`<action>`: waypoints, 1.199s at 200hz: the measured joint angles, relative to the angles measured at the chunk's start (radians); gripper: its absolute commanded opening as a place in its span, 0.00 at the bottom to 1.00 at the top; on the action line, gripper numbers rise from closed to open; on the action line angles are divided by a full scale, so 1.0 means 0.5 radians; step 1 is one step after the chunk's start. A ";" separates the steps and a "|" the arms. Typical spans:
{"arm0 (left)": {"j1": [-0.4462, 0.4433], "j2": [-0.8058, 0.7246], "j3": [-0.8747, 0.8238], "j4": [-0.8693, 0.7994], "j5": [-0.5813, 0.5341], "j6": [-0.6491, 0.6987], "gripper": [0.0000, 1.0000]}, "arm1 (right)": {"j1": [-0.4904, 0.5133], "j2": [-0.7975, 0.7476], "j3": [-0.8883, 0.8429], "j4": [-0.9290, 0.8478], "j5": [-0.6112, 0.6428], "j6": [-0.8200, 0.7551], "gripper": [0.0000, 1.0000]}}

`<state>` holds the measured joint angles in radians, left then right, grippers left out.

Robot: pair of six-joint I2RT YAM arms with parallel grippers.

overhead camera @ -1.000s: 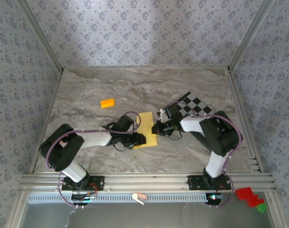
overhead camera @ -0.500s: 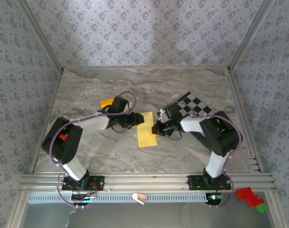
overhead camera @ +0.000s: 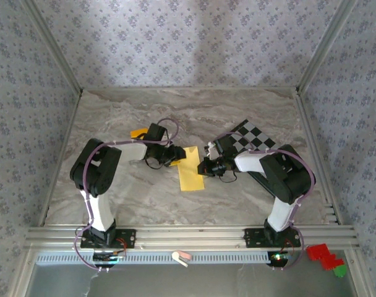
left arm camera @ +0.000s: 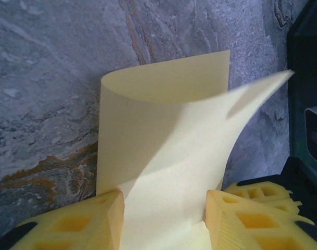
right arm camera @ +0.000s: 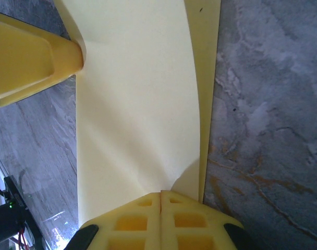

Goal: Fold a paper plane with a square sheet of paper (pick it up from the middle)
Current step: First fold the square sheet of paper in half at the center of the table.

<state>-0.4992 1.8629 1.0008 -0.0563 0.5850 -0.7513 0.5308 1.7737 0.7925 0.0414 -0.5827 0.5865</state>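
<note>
Where it lies on the marble worktop (overhead camera: pixel 114 117), the square sheet of paper (overhead camera: pixel 190 172) sits between the two tools, looking like a narrow strip from above. The right tool (right arm camera: pixel 161 208) is clenched on one long edge, its fingers pressed flat together and the paper fanning out ahead of it. The left tool (left arm camera: pixel 163 208) is released: its fingers (left arm camera: pixel 75 224) straddle the opposite edge, which curls up off the stone. Behind the left tool lies a small orange block (overhead camera: pixel 138 132), and behind the right tool a checkered board (overhead camera: pixel 255 139). Bare marble stretches beyond both short ends of the sheet.
</note>
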 measured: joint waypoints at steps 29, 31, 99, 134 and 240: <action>-0.006 -0.055 0.002 -0.001 0.021 0.000 0.46 | 0.000 -0.001 0.000 0.000 0.000 -0.001 0.00; -0.007 -0.061 0.003 -0.001 0.022 0.000 0.46 | 0.000 -0.001 0.000 0.000 0.000 -0.001 0.00; 0.018 0.058 0.195 -0.001 0.026 0.050 0.46 | 0.000 -0.001 0.000 0.000 0.000 -0.001 0.00; 0.059 0.153 0.209 -0.049 0.027 0.098 0.46 | 0.000 -0.001 0.000 -0.001 0.000 -0.002 0.00; 0.092 0.139 0.367 -0.150 0.027 0.179 0.47 | 0.000 -0.001 0.000 -0.001 0.000 -0.002 0.00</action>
<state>-0.4530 1.9324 1.1843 -0.1314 0.5983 -0.6617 0.5308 1.7733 0.7925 0.0410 -0.5827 0.5858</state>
